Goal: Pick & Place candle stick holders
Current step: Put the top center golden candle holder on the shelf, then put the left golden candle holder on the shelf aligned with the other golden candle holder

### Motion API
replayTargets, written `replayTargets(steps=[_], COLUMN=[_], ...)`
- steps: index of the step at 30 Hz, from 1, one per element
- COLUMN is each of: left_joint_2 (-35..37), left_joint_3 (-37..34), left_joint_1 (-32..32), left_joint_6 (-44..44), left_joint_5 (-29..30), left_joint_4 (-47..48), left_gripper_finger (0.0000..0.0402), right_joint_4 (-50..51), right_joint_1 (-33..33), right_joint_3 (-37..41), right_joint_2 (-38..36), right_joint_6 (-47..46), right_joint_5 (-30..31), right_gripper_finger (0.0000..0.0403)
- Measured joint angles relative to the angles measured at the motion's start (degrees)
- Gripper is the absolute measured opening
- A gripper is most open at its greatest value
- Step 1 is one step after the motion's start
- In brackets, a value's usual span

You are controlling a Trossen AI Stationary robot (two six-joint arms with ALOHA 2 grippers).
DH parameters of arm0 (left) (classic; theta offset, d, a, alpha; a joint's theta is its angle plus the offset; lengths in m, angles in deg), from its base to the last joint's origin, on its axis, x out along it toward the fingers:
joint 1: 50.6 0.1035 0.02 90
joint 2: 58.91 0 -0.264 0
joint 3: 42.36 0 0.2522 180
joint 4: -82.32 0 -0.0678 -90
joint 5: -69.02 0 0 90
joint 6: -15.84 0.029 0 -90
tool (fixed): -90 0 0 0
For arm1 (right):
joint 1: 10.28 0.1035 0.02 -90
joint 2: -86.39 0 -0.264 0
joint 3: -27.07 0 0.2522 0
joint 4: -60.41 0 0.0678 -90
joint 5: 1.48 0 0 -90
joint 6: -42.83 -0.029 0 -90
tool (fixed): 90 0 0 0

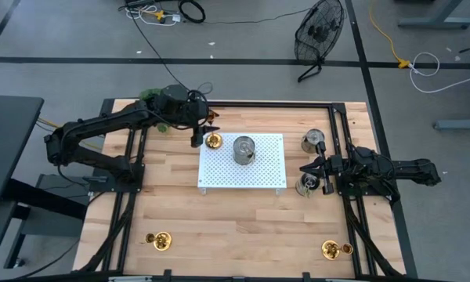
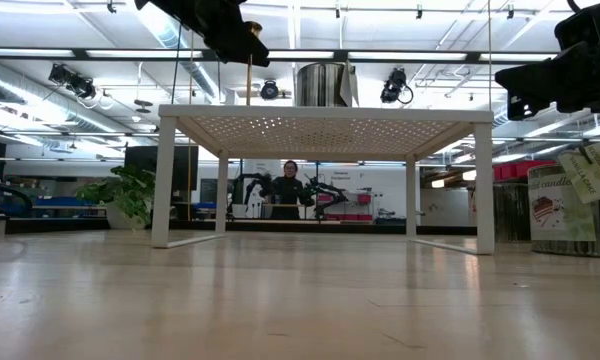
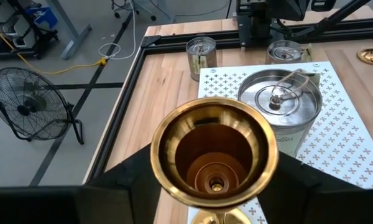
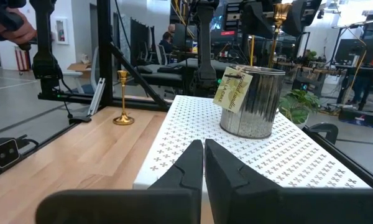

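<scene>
Left gripper (image 1: 197, 135) is over the upper-left corner of the white perforated platform (image 1: 266, 174), fingers spread on either side of the tall candle stick holder (image 1: 214, 140). That holder is shiny gold brass with a flared cup and a slim stem, and it stands upright on the platform. In the left wrist view its cup (image 3: 214, 151) fills frame centre, smooth and polished, with concentric rings inside; the dark fingers flank it, and I cannot tell whether they touch it.

Other two holders are on the butcher-block wood surface (image 1: 235, 227): one at lower left (image 1: 160, 239), one at lower right (image 1: 332, 249), both with round dished bases.

A brushed-metal tin with a paper tag (image 1: 244, 150) stands at platform centre. Two more tins sit right of the platform, one in the upper part of the frame (image 1: 312, 142), one lower (image 1: 305, 185).

Right gripper (image 1: 307, 168) is at mid-right, just off the platform's right edge, fingers pressed together, holding nothing.
</scene>
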Motion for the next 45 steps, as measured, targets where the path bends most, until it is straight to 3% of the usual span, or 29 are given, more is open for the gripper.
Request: replayTargets(steps=[22, 45], left_joint_2=[0.07, 0.2], left_joint_3=[-0.02, 4.68], left_joint_1=[0.0, 0.0], left_joint_6=[-1.82, -2.88], left_joint_5=[1.51, 4.5], left_joint_4=[1.49, 18.21], left_gripper_finger=[0.0317, 0.0323], right_joint_4=[0.0, 0.0], right_joint_1=[0.0, 0.0], right_joint_3=[0.0, 0.0], right_joint_2=[0.0, 0.0], right_joint_6=[0.0, 0.01], right_joint_5=[0.01, 0.02], right_gripper_finger=[0.0021, 0.0021])
